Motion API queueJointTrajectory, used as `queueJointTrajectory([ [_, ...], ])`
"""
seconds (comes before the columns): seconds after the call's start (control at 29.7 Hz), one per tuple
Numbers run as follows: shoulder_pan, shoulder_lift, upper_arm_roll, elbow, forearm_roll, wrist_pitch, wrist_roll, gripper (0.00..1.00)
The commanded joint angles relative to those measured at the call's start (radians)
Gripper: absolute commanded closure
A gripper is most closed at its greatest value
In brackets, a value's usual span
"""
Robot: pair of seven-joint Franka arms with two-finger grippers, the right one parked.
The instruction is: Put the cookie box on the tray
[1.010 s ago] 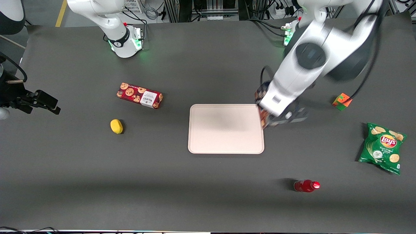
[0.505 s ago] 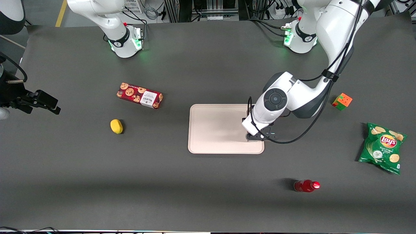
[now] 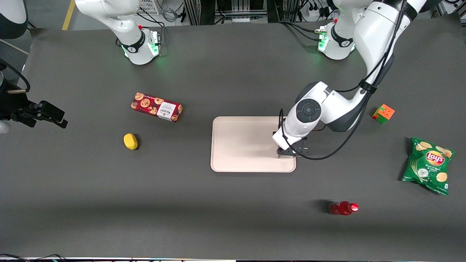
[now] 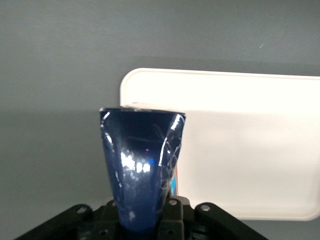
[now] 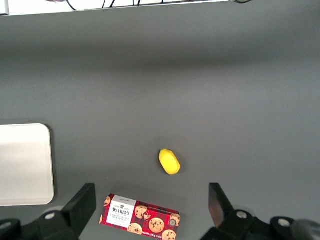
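Clamped on the slim dark navy-blue cookie box [image 4: 142, 167], my left arm's claw [image 3: 290, 151] hovers over the large pale cream-pink tray [image 3: 240, 145], at the tray's edge nearest the working arm. From the wrist camera, the carton's long axis runs straight out from the claw toward the tray's corner; I judge lowering and release come next on the tray.

Working arm is glossy white with dark grey joint caps, black cables looped alongside, green lights on its base, and a black screw-studded gripper [image 3: 290, 150].
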Motion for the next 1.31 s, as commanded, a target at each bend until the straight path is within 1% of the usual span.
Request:
queueJointTrajectory([
  [0.0,0.007,-0.016,0.010,-0.032,0.018,0.048,0.011,1.00],
  [0.2,0.005,-0.014,0.022,-0.035,0.019,0.051,0.008,1.00],
  [0.27,0.005,-0.011,0.024,-0.035,0.019,0.051,0.005,0.82],
  [0.3,0.007,-0.010,0.024,-0.035,0.019,0.051,0.000,0.71],
  [0.34,0.005,-0.011,0.024,-0.033,0.019,0.050,0.000,0.49],
  [0.4,0.005,-0.011,0.024,-0.033,0.019,0.050,0.000,0.00],
  [0.64,0.007,-0.025,0.024,-0.020,0.019,0.031,0.000,0.00],
  [0.77,0.008,-0.054,0.024,0.000,0.016,0.013,-0.001,0.00],
  [0.94,0.011,-0.108,0.024,0.028,-0.011,-0.041,0.000,0.00],
  [1.04,0.014,-0.139,0.025,0.054,-0.040,-0.091,0.009,0.00],
  [1.11,0.016,-0.175,0.025,0.063,-0.074,-0.126,0.008,0.00],
  [1.18,0.019,-0.230,0.042,0.077,-0.135,-0.175,0.008,0.00],
  [1.28,0.016,-0.348,0.094,0.091,-0.218,-0.286,0.014,0.00],
])
